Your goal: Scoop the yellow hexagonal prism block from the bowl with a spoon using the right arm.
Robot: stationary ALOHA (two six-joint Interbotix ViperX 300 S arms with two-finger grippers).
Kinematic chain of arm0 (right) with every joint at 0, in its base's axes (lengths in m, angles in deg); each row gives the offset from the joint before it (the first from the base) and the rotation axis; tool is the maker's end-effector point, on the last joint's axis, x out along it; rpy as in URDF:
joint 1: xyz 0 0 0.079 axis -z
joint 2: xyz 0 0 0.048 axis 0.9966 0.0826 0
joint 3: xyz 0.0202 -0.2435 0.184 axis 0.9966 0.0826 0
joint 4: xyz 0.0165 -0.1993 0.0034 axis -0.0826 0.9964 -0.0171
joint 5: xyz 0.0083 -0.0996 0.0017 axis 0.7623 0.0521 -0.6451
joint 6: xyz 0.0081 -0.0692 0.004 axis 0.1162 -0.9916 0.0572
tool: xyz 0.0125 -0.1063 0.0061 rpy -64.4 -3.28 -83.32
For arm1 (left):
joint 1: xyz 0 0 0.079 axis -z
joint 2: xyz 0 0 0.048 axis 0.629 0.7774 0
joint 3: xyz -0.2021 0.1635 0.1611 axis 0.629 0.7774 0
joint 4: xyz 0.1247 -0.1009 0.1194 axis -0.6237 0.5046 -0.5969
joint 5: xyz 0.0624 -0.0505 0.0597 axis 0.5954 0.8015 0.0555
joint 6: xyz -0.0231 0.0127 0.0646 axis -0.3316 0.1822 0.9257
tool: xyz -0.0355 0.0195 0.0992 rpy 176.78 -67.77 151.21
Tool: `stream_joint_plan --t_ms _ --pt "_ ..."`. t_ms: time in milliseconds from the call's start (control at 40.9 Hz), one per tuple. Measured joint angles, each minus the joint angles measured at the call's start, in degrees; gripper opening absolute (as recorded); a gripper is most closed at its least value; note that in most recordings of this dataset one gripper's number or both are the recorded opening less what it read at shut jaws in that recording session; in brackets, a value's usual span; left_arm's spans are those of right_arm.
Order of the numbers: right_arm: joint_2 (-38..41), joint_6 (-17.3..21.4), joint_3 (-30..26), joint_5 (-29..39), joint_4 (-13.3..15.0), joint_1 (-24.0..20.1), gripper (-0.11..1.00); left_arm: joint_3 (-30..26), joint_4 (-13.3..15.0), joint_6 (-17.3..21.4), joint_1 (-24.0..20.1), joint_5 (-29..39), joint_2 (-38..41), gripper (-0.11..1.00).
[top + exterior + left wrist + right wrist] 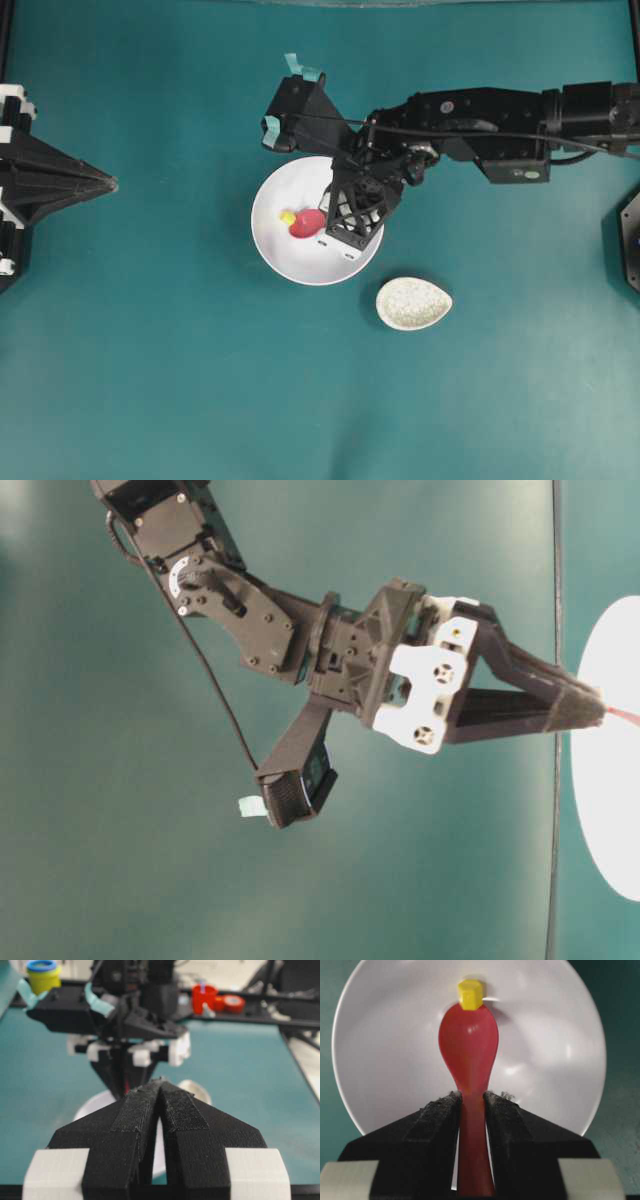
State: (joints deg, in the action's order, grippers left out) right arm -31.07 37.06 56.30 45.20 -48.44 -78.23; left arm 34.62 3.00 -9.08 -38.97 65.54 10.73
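My right hand (471,1102) grips the spoon (469,1050) by its handle. The block (470,994) sits just past the spoon's tip in the bowl (560,1060), not yet scooped.

Bowl (285,255): large, round, plain glossy white, sat upright on teal surface.

Spoon (469,1047): pink-red, glossy, oval scoop, straight handle. Handle was clamped between right gripper (471,1097) fingers; scoop reached out over bowl's inside, hollow side up.

Yellow hexagonal prism block (470,994): tiny, bright yellow, far smaller than scoop. Sat inside bowl at very tip of scoop, touching its front edge; not inside scoop's hollow.
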Motion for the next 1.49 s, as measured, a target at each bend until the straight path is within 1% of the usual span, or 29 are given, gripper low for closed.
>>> stream_joint_plan --t_ms 367,636,661,734,832,1224,1493 --pt "-0.1 0.1 3.8 -7.2 0.1 -0.4 0.23 0.0 0.0 -0.1 0.0 0.0 -0.1 -0.01" --pt "-1.9 0.3 7.6 -12.0 0.1 -1.0 0.22 -0.1 0.1 -0.2 -0.1 0.0 -0.1 -0.01" --pt "-2.1 0.3 7.7 -12.5 0.1 -1.0 0.21 -0.1 0.0 -0.2 -0.1 0.0 -0.1 -0.01" --pt "-2.5 0.3 8.4 -13.4 0.1 -1.0 0.04 -0.1 0.1 -0.2 -0.1 0.0 -0.1 -0.01" --pt "-3.1 0.4 9.1 -14.6 0.1 -1.1 0.03 -0.1 0.0 -0.2 -0.1 0.0 -0.1 -0.01" --pt "-3.5 0.4 9.5 -15.0 0.1 -1.1 0.02 -0.1 0.0 -0.2 -0.1 0.0 -0.1 -0.01" --pt "-7.6 0.4 9.5 -13.4 0.7 -1.1 0.02 -0.1 0.0 -0.2 0.0 0.0 -0.2 -0.01"
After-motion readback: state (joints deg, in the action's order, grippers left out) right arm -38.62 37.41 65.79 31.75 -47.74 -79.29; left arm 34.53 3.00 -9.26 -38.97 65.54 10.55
